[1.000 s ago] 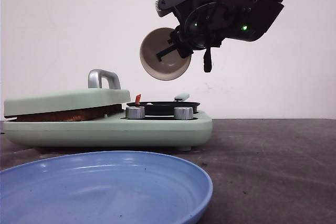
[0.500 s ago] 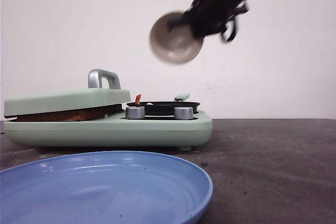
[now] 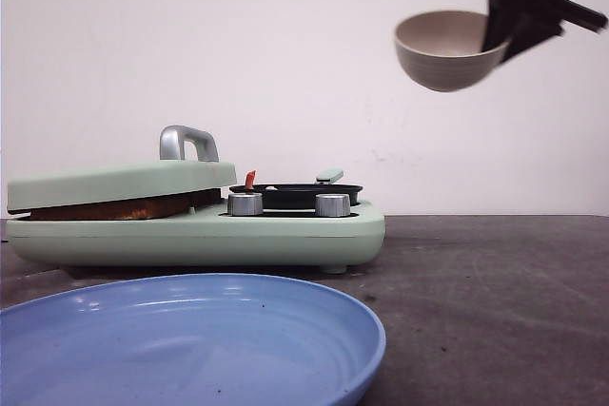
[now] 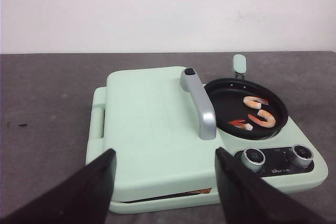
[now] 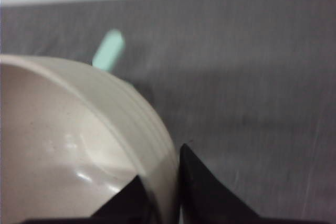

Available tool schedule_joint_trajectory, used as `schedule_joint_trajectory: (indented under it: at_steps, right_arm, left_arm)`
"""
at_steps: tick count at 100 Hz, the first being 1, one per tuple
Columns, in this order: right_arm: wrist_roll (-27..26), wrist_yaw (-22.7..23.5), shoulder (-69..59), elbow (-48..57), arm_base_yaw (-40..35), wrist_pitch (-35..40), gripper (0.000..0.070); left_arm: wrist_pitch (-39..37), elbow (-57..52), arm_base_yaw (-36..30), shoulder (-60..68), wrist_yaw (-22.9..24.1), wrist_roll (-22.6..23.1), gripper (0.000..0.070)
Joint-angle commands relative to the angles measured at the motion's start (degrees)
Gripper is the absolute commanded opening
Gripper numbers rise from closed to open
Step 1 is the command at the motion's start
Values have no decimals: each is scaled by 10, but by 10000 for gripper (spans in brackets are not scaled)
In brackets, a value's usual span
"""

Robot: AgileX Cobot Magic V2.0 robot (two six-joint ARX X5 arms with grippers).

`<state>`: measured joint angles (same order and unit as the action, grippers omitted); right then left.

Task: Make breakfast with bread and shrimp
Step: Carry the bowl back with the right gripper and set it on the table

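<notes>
The empty bowl (image 3: 447,48) is pinched at its rim by the right gripper (image 3: 519,18), high up. Three shrimp (image 4: 255,113) are seen in the black pan (image 4: 223,95). The left gripper (image 4: 163,182) is held open, empty. Next, the bowl should be set down.

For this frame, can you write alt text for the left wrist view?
A mint-green breakfast maker sits on a dark grey table, its sandwich-press lid closed, with three shrimp lying in the small black pan beside the lid. The left tool hovers open in the foreground, holding nothing.
</notes>
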<state>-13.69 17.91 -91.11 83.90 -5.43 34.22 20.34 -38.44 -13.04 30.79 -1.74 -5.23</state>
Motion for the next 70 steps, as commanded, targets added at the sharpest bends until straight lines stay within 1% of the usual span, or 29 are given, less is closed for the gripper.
schedule_joint_trajectory:
  at_steps: [1, 15, 27, 42, 70]
  right_arm:
    - [-7, 23, -19, 13, 14, 26, 0]
    - [16, 42, -49, 13, 38, 95, 0]
    - [32, 49, -88, 13, 42, 127, 0]
    - [45, 72, -138, 13, 41, 133, 0]
    - [50, 71, -199, 13, 38, 134, 0]
  left_arm:
    - [-5, -5, -1, 3, -2, 7, 313]
    - [-6, -5, -1, 3, -2, 7, 313]
    - [-6, -5, -1, 3, -2, 7, 313]
    - [-6, -5, -1, 3, -2, 7, 313]
    - [-6, -5, -1, 3, -2, 8, 313]
